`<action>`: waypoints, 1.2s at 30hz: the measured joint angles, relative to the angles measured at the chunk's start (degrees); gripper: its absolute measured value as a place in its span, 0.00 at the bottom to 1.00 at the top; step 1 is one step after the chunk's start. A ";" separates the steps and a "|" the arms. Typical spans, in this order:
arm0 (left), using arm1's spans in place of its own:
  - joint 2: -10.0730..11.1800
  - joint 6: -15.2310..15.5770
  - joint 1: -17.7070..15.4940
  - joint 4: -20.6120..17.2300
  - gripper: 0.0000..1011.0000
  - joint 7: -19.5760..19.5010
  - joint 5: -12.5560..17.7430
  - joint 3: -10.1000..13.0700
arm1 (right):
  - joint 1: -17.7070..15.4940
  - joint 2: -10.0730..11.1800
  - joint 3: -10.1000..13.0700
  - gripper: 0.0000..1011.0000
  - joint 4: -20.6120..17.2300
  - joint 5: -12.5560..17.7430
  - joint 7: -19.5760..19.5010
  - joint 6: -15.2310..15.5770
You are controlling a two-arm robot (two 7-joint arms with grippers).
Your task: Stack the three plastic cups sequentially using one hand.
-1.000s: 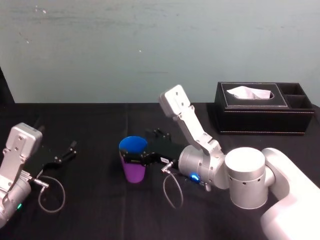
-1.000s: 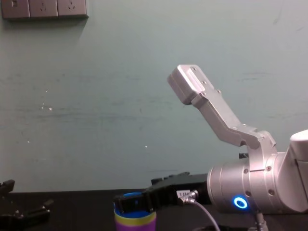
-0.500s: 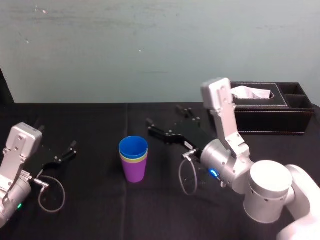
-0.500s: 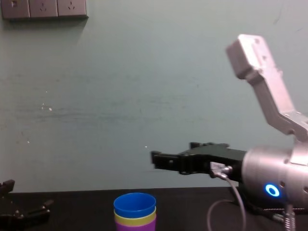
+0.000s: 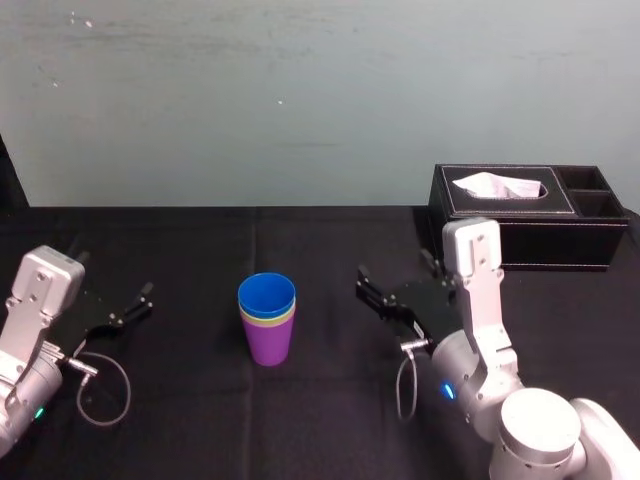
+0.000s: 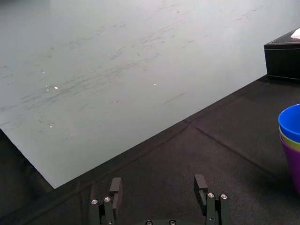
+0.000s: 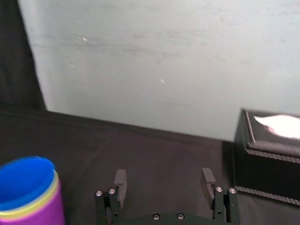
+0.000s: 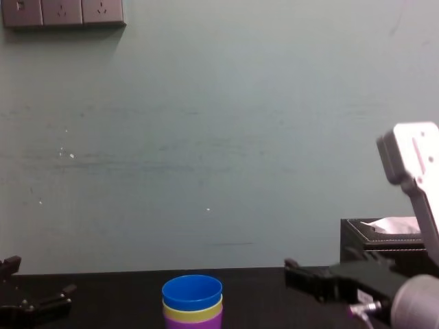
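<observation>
Purple cup (image 5: 268, 345) on desk (image 5: 200, 400), yellow-green cup (image 5: 267, 318) nested inside, blue cup (image 5: 267, 296) innermost, right tool (image 7: 163, 180) spread, empty, 3 o'clock, left tool (image 6: 158, 183) spread, 9 o'clock.

1. Purple smooth tapered plastic cup (image 5: 268, 345): upright, mouth up, bottom of a nested stack. It stands on the black tabletop (image 5: 200, 425) about midway between the far and near edges, a bit left of centre.
2. Yellow-green tapered plastic cup (image 5: 268, 317): nested inside the purple cup, only a rim band showing.
3. Blue tapered plastic cup (image 5: 266, 293): nested on top, rim highest, mouth open upward.
4. Black fingered right gripper (image 5: 392, 283) on a silver-grey arm: fingers spread, right of the stack and apart from it, pointing toward the back wall, about level with the blue rim.
</observation>
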 joint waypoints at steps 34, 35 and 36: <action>0.00 0.00 0.00 0.00 0.99 0.00 0.00 0.00 | -0.53 -1.97 1.97 0.99 4.77 -1.87 -1.53 1.98; 0.00 0.00 0.00 0.00 0.99 0.00 0.00 0.00 | -0.53 -1.97 1.97 0.99 4.77 -1.87 -1.53 1.98; 0.00 0.00 0.00 0.00 0.99 0.00 0.00 0.00 | -0.53 -1.97 1.96 0.99 4.76 -1.86 -1.53 1.98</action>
